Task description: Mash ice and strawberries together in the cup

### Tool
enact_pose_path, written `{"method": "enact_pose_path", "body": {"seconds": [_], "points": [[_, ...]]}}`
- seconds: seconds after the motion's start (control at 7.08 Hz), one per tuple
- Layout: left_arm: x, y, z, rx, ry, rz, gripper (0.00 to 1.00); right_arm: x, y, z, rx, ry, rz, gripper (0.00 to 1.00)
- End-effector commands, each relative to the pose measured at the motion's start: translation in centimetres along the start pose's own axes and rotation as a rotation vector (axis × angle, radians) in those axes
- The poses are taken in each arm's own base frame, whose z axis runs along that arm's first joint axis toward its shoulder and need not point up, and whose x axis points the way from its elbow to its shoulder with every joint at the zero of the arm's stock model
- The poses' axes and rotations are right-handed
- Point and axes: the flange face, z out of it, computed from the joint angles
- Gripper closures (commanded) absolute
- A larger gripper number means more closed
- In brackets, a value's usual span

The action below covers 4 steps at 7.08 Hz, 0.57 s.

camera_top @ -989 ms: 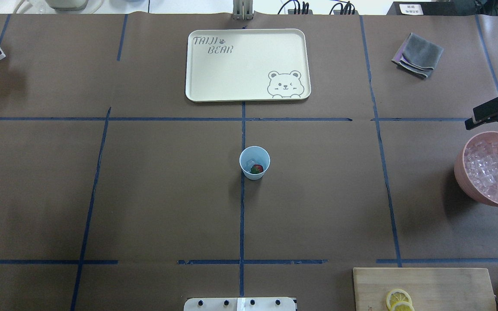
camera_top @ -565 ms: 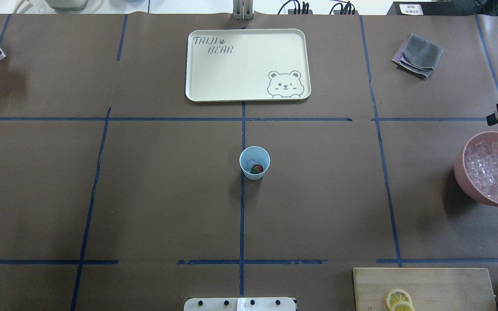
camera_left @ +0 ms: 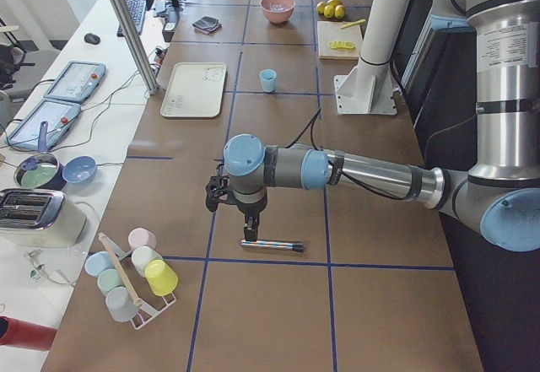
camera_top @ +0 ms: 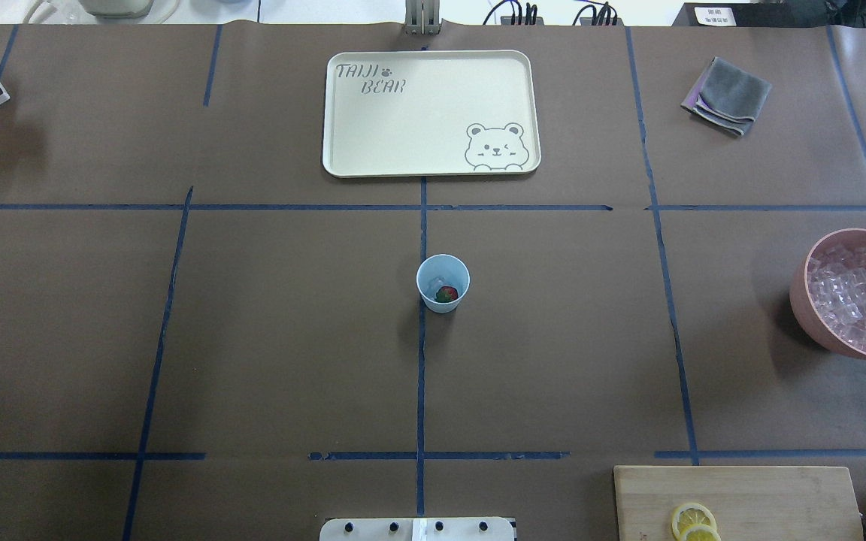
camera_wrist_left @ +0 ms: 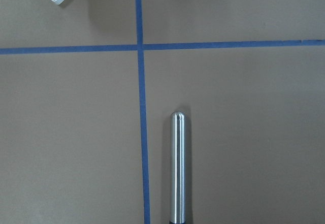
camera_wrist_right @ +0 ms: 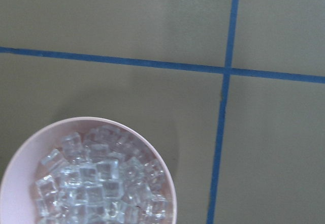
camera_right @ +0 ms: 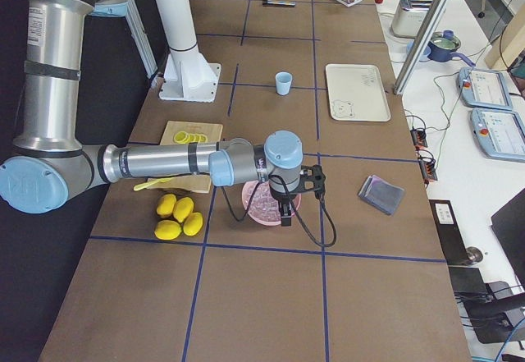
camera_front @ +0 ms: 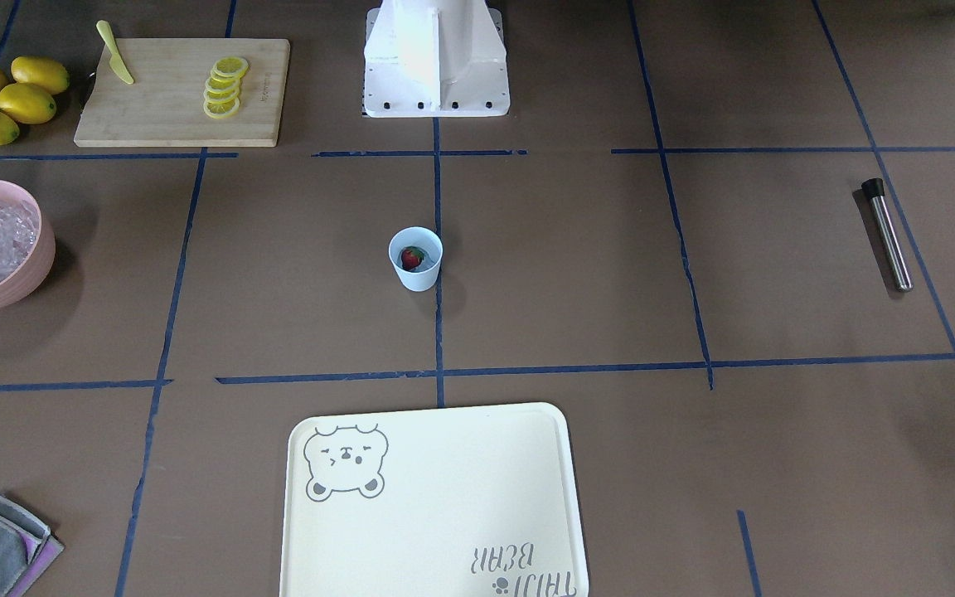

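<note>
Two grippers: you see the left gripper [camera_left: 251,223] only from the table's end, hanging high above the muddler [camera_left: 272,244]. The right gripper [camera_right: 285,212] hangs over the pink bowl [camera_top: 801,308] of spare cubes. You cannot tell whether either pair of fingers is apart or together.
Cup: the cup [camera_top: 442,282] stands upright at mid-table on a blue tape line, well apart from both arms.
Contents: one strawberry [camera_top: 446,294] and some ice [camera_top: 433,284] lie inside it, whole as far as you can see.
Step in hand: loading looks finished and nothing is mashed yet. Judging by the left arm's place, you are at the pick-up of the muddler.
Next move: bring the fingers down across the steel shaft, not along it, and close firmly. Then carry it to the cup, stand it upright and press down. The cup looks light, so expect it to slide or tip with nothing steadying it.
Writing: the tray [camera_top: 418,128] reads "TAIJI BEAR", with a paw print and a drawn bear. You cannot read the white label at the far edge; it is too small.
</note>
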Motion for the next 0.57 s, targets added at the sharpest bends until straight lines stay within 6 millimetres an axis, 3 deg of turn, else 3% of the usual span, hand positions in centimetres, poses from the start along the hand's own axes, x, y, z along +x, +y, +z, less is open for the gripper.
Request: {"method": "enact_pose_path", "body": {"seconds": [0.0, 0.42], "points": [[0.75, -0.39, -0.72, 0.019, 0.002, 0.016, 0.0, 2.15, -0.33, 0.45, -0.032, 0.019, -0.017, 0.0], [1.13, 0.29, -1.17, 0.025, 0.002, 0.027, 0.0, 3.1, -0.74, 1.07, -0.043, 0.02, -0.005, 0.0]]}}
